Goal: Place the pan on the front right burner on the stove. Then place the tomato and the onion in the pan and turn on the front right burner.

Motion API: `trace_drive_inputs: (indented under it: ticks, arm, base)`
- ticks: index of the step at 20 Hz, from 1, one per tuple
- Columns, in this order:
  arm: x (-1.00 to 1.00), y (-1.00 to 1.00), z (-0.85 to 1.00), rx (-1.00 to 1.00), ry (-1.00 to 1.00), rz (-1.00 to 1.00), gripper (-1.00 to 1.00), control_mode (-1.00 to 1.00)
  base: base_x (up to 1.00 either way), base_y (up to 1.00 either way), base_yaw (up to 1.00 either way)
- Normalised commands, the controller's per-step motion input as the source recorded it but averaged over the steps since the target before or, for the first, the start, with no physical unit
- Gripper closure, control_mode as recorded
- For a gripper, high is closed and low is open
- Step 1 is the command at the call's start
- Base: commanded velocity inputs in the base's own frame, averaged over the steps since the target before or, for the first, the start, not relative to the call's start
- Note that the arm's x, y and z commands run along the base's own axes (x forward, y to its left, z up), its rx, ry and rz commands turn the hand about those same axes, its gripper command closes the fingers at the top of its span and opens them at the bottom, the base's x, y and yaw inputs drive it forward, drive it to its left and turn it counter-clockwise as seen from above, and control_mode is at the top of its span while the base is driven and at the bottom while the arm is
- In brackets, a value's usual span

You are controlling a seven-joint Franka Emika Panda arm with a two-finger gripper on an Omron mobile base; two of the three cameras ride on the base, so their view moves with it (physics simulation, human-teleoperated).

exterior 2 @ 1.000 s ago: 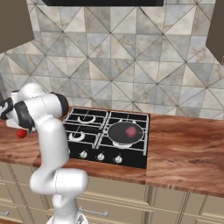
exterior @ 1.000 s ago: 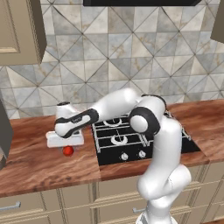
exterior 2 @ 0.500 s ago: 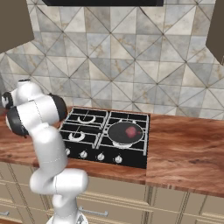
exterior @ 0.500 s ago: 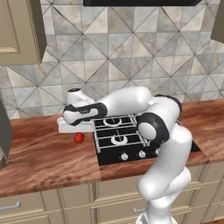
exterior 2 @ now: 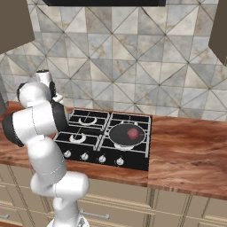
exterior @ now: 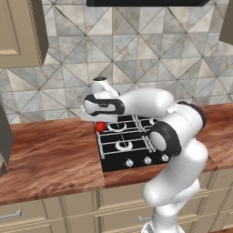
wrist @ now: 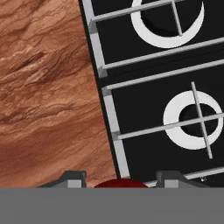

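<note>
My gripper (exterior: 100, 123) is shut on the tomato (exterior: 100, 126), a glossy red ball, and holds it just above the left edge of the stove (exterior: 136, 148). In the hand view the tomato (wrist: 120, 183) shows between the two fingertips (wrist: 72, 177), over the line where the cooktop meets the wood counter. The pan (exterior 2: 119, 138) sits on the front right burner, which it covers. The dull purplish-pink onion (exterior 2: 132, 132) lies inside the pan. My arm hides the pan in the left base view.
Two bare left-hand burner rings (wrist: 194, 120) lie ahead of the hand. Silver knobs (exterior 2: 102, 158) line the stove's front edge. The wood counter (exterior: 50, 154) stretches to the left of the stove and another stretch (exterior 2: 186, 150) to its right. A tiled wall stands behind.
The arm has swung right and lifted, carrying the tomato from the counter left of the stove to the stove's left edge. The pan and onion have not moved.
</note>
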Motion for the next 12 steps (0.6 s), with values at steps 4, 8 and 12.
trace_drive_inputs:
  ticks: [4, 8, 12]
  arm:
    - [0.31, -0.9, 0.2, 0.0, -0.07, -0.09, 1.0, -1.0]
    - [0.25, -0.91, 0.02, 0.0, -0.05, -0.09, 1.0, -1.0]
    - [0.15, -0.94, 0.0, 0.0, -0.03, -0.08, 1.0, -1.0]
  base:
    - [0.0, 0.0, 0.0]
    - [0.0, 0.0, 0.0]
    - [0.0, 0.0, 0.0]
